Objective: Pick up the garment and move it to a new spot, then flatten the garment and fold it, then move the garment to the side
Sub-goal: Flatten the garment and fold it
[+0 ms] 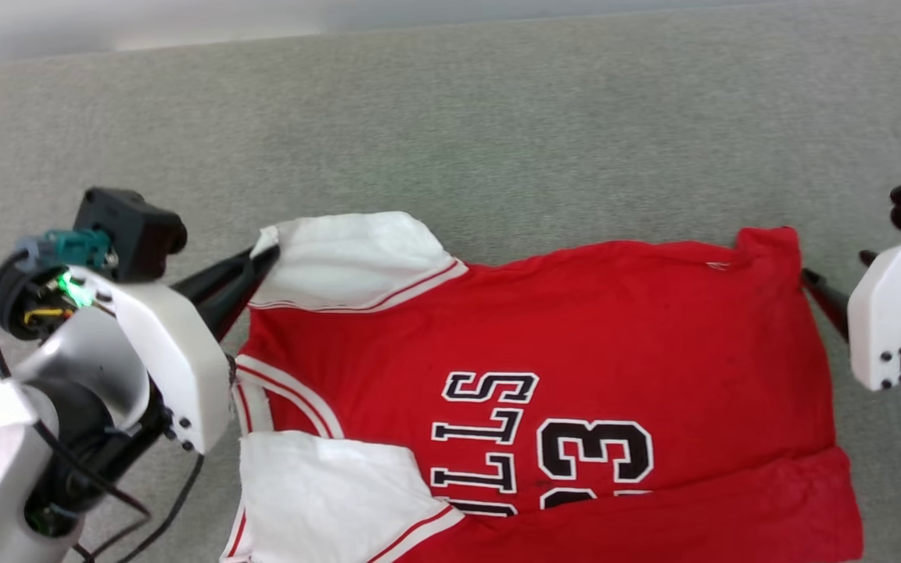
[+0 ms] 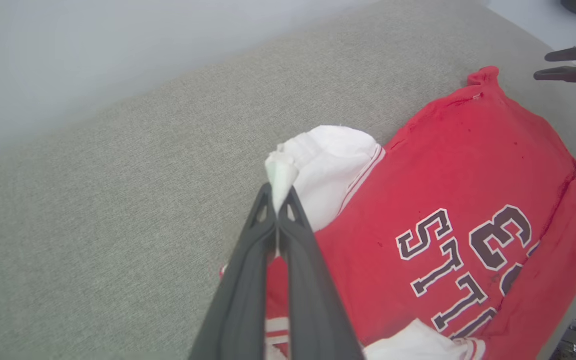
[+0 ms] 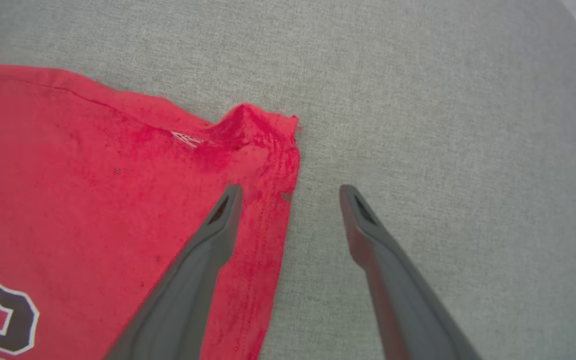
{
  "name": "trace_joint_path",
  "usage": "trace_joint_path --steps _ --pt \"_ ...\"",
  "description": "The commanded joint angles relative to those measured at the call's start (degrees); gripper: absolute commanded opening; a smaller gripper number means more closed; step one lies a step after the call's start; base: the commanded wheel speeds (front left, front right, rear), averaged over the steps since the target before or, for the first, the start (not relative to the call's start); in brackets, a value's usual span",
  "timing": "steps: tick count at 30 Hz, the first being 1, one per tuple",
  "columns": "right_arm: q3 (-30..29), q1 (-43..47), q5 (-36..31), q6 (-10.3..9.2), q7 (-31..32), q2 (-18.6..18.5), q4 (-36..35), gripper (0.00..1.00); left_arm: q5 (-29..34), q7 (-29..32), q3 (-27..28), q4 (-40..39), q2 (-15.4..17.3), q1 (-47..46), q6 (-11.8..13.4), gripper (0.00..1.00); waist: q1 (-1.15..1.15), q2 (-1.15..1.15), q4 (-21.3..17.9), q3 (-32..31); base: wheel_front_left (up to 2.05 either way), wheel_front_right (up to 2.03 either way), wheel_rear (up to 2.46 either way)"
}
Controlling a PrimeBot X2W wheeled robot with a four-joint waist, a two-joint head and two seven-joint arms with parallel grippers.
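the left gripper [image 1: 261,256] is raised above the garment [image 1: 576,328], jaws pinched tight on the tip of its far white sleeve [image 1: 349,258]. the right gripper [image 3: 290,192] hovers at the garment's far hem corner, jaws spread wide. the garment, a red jersey with black lettering, lies face up on a grey cushion [image 1: 497,117].

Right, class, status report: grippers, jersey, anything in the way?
Status: left gripper shut on garment sleeve; right gripper open astride hem corner; garment spread on grey surface; no obstruction seen.
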Motion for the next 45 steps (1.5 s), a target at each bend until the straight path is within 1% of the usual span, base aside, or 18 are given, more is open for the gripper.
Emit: trace_joint_path --steps 1,5,10,14,19,23,24,25,30,34,40,45 --pt "0.14 -2.03 -0.46 -0.04 1.18 -0.87 1.51 1.00 0.48 -0.80 0.17 -1.25 -0.21 1.21 0.52 0.00 0.00 0.00 1.59 0.78 0.00 0.00 0.00" --pt "0.95 -5.52 -1.17 -0.04 4.27 -1.58 5.87 1.00 1.24 -2.31 -0.43 -4.03 -0.85 3.33 1.37 0.00 0.00 0.00 3.59 1.83 0.00 0.00 0.00" --pt "2.71 -8.70 -2.28 -0.04 5.37 -1.82 10.12 1.00 2.32 -3.71 -1.46 -5.45 -1.87 4.28 1.58 0.00 0.00 0.00 5.44 3.05 0.00 0.00 0.00" --pt "4.18 -10.20 -3.25 -0.04 5.14 -2.09 13.17 1.00 3.13 -4.36 -2.48 -5.71 -2.56 4.09 1.32 0.00 0.00 0.00 6.49 4.04 0.00 0.00 0.00" --pt "5.67 -10.42 -3.72 -0.04 4.20 -1.48 17.10 1.00 3.36 -4.92 -3.38 -5.54 -3.50 3.60 1.02 0.00 0.00 0.00 7.41 4.98 0.00 0.00 0.00" --pt "7.73 -9.83 -2.67 -0.03 3.51 -0.84 19.53 1.00 3.80 -5.12 -4.11 -4.87 -3.80 3.51 0.67 0.00 0.00 0.00 7.74 5.18 0.00 0.00 0.00" --pt "8.08 -9.78 -2.52 -0.03 3.21 -0.83 19.96 0.47 3.76 -5.24 -4.23 -4.64 -3.91 3.47 0.56 0.00 0.00 0.00 7.77 5.10 0.00 0.00 0.00" --pt "8.20 -9.88 -2.34 -0.03 2.62 -0.82 20.26 0.00 3.66 -5.35 -4.32 -4.35 -4.05 3.46 0.59 0.00 0.00 0.00 7.76 4.94 0.00 0.00 0.00" --pt "6.89 -10.34 -0.83 -0.04 -0.66 -1.18 21.37 0.00 2.95 -6.07 -3.96 -2.20 -3.98 4.67 0.70 0.00 0.00 0.00 7.03 2.83 0.00 0.00 0.00" --pt "5.54 -9.70 1.36 -0.04 -4.12 -1.32 20.25 0.00 2.47 -7.27 -3.37 -0.87 -4.01 6.01 1.22 0.00 0.00 0.00 6.19 0.26 0.00 0.00 0.00" --pt "3.47 -4.99 4.61 -0.04 -8.00 -2.62 15.53 0.00 2.14 -8.51 -2.64 -0.17 -3.26 9.45 2.82 0.00 0.00 0.00 4.96 -3.93 0.00 0.00 0.00" --pt "0.03 2.36 6.52 -0.04 -9.27 -2.88 9.72 0.00 1.26 -9.35 -1.97 -1.02 -2.47 13.88 4.61 0.00 0.00 0.00 4.54 -7.06 0.00 0.00 0.00"
